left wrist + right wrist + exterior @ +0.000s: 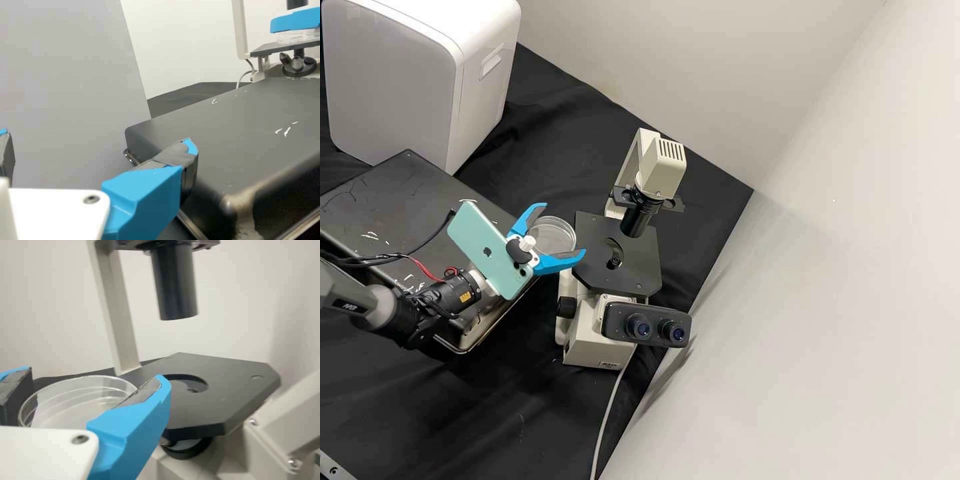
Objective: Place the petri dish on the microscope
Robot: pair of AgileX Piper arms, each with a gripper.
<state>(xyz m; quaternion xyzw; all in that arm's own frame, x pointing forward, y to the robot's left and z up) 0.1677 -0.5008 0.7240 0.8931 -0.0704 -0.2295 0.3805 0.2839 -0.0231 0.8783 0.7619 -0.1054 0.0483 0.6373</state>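
A black bench [540, 133] carries a microscope [600, 333]. The right tool [561, 229] is closed on a clear petri dish [75, 400], with its two blue fingers pressing opposite sides of the rim. The dish hangs roughly level in the air, just beside the edge of the microscope's black stage [623, 267] and not yet over the stage's central hole. The left tool [95, 140] is spread wide with nothing in it, beside a dark box [240, 140]. The dish is probably light, stiff, thin plastic, smooth enough to slip and liable to crack if squeezed hard. A gentle hold across the rim, as now, seems best. Whether it has a loose lid cannot be told.
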